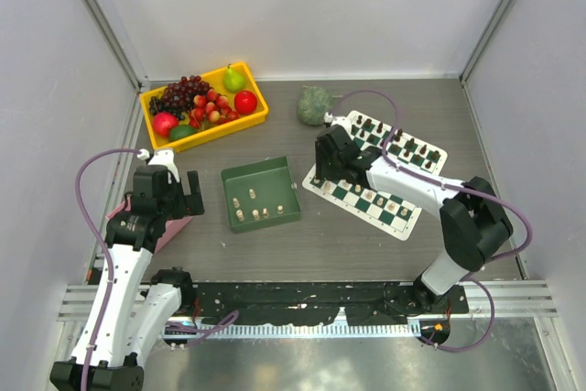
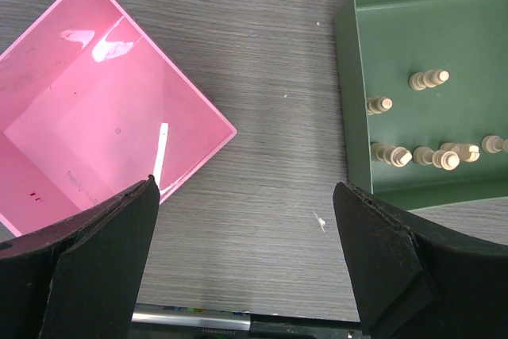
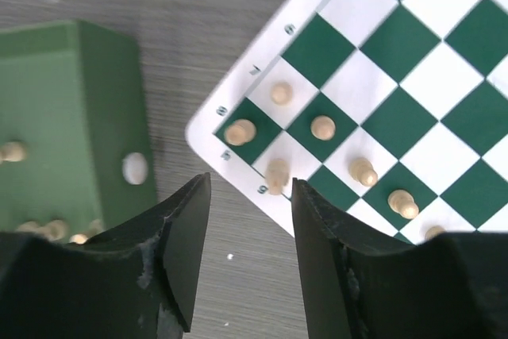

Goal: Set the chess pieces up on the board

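Currently small cream wooden chess pieces (image 3: 322, 127) stand on the corner rows of the green-and-white checkered board mat (image 3: 413, 77). One sits just off my right gripper (image 3: 250, 192), fingers partly apart, gripping nothing. More lie in the green square tray (image 2: 413, 29). My left gripper (image 2: 246, 188) hangs wide open between that and the pink plastic tray (image 2: 79, 117).

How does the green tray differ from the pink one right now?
The green tray holds several cream chess pieces; the pink tray holds only a thin white strip. The green tray sits mid-table beside the board; the pink tray lies at the left edge under the left hand. Both are shallow, square and open-topped.
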Controlling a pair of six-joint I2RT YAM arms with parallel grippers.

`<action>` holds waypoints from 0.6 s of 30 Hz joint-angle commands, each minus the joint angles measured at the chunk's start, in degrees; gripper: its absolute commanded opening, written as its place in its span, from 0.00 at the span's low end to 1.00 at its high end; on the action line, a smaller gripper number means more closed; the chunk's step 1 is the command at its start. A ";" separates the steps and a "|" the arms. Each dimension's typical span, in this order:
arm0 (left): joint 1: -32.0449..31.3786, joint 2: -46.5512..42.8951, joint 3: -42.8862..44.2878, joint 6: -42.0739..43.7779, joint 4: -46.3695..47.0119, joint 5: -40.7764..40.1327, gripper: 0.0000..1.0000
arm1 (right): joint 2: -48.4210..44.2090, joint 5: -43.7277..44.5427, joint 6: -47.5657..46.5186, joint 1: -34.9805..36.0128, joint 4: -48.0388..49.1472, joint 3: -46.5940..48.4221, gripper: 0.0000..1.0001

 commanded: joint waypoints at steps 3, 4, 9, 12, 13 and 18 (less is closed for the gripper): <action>0.24 -0.50 1.87 0.32 0.83 -0.49 0.99 | -3.76 -1.11 -3.16 2.28 -0.10 7.04 0.55; 0.33 -0.50 1.87 0.32 0.83 -0.49 0.99 | -3.59 -1.73 -3.42 2.98 -0.27 7.48 0.56; 0.33 -0.50 1.87 0.31 0.74 -0.40 0.99 | 0.18 -5.94 -3.77 6.67 -0.62 12.22 0.57; 0.33 -0.41 1.96 0.32 0.74 -0.31 0.99 | 3.26 -8.15 -3.77 9.92 -0.80 15.47 0.58; 0.24 -0.41 1.88 0.32 0.83 -0.40 0.99 | 5.01 -9.19 -3.86 10.45 -0.80 16.26 0.58; 0.24 -0.50 1.96 0.23 0.74 -0.49 0.99 | 11.78 -12.89 -4.56 14.32 -2.91 22.59 0.59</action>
